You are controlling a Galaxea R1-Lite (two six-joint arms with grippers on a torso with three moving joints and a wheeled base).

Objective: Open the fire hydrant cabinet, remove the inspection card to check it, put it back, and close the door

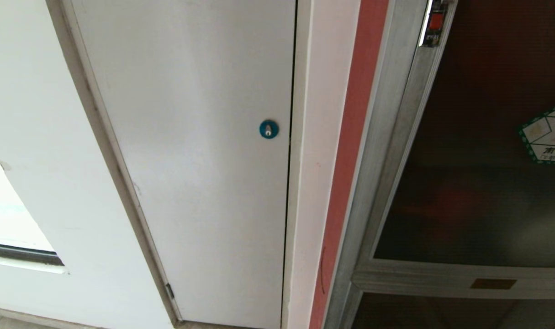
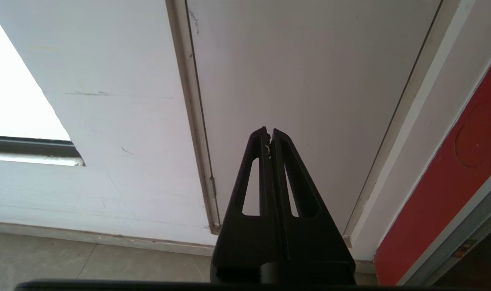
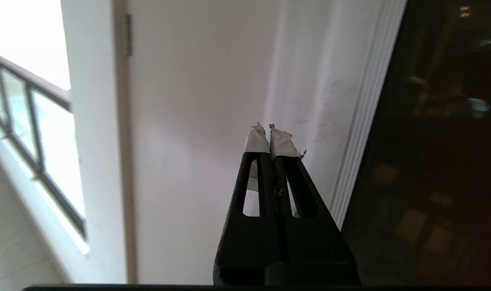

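Right hand (image 3: 270,131) pinched together — door (image 1: 487,160) sticker (image 1: 547,135) perhaps reads "南京".

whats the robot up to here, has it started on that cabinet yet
Not really. The fire hydrant cabinet is at the right of the head view, and its dark glass door with the green-bordered sticker looks closed. Neither arm shows in the head view. The right tool is shut and empty, pointing at the white wall beside the dark glass. The left tool is also shut and empty, facing the plain white door with the blue lock. No inspection card is visible.
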